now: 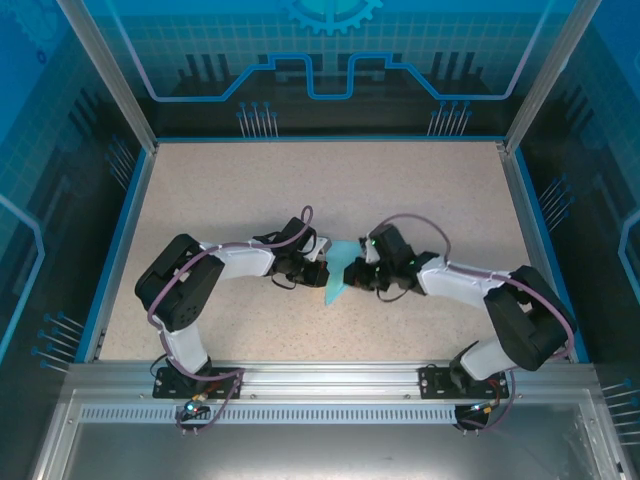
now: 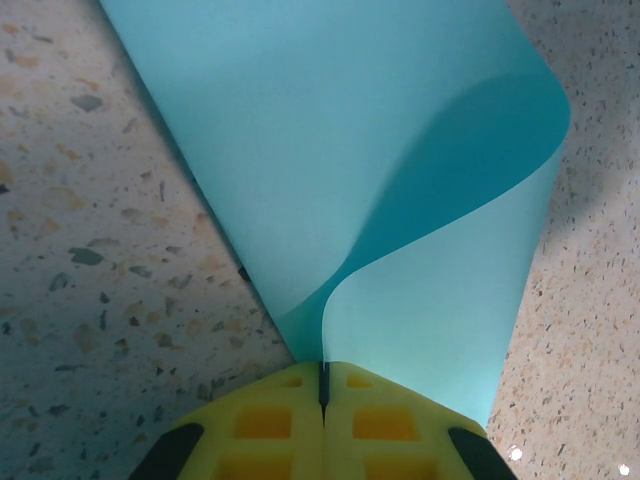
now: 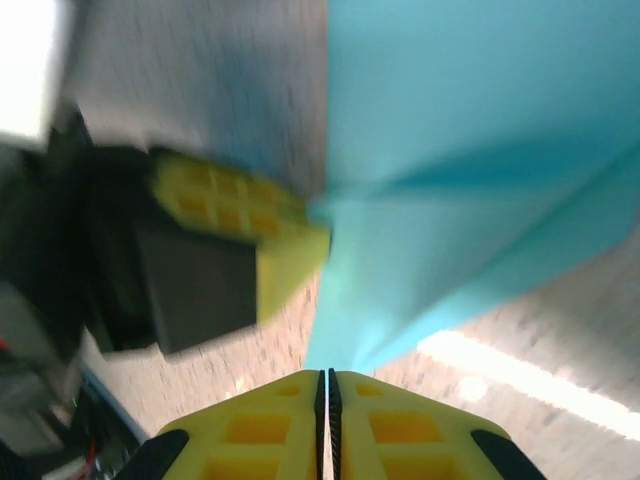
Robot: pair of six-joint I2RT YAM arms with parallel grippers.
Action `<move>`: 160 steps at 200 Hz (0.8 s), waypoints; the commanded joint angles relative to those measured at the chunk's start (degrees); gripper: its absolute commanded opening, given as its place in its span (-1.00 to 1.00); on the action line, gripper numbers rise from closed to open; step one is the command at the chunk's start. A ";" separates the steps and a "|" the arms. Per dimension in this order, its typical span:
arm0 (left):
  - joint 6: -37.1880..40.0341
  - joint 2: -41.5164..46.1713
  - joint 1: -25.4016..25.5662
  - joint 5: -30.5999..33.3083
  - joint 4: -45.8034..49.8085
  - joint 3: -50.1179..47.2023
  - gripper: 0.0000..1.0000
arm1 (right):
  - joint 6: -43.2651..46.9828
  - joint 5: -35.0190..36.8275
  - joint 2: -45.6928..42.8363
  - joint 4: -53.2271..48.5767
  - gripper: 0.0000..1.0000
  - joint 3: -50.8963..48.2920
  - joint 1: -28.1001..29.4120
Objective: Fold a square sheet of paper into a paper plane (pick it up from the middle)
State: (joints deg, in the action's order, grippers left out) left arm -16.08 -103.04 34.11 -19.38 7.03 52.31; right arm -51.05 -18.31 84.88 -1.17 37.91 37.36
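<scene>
The square sheet of paper [image 2: 330, 150], curled over on itself, is held at the middle of the table [image 1: 250, 180]. It is pinched by the closed left gripper [image 2: 322, 372] and, on the opposite side, the right gripper [image 3: 327, 380] is moving, slightly open. An early fold is judged to be in hand. Next, the edges must be aligned and creased flat.

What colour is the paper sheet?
Plain light cyan-blue, unmarked. The paper sheet shows best in the left wrist view.
</scene>
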 commanded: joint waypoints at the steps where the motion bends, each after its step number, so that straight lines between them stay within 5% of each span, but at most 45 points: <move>1: 1.48 -2.53 0.18 0.13 1.39 0.25 -1.00 | -6.72 -0.05 1.55 9.25 -0.76 -1.69 4.72; 41: 1.46 -2.70 0.25 0.11 1.42 0.17 -1.00 | -9.91 -0.68 7.30 16.23 -0.76 -2.35 7.92; 160: 1.46 -3.26 0.24 -0.03 1.41 0.08 -1.00 | -8.48 0.14 11.14 15.11 -0.76 -2.49 7.54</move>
State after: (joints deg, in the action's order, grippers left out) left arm -16.08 -103.18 34.09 -19.42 7.05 52.38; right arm -59.59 -18.50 96.77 14.09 36.32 44.73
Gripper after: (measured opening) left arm 0.049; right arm 0.120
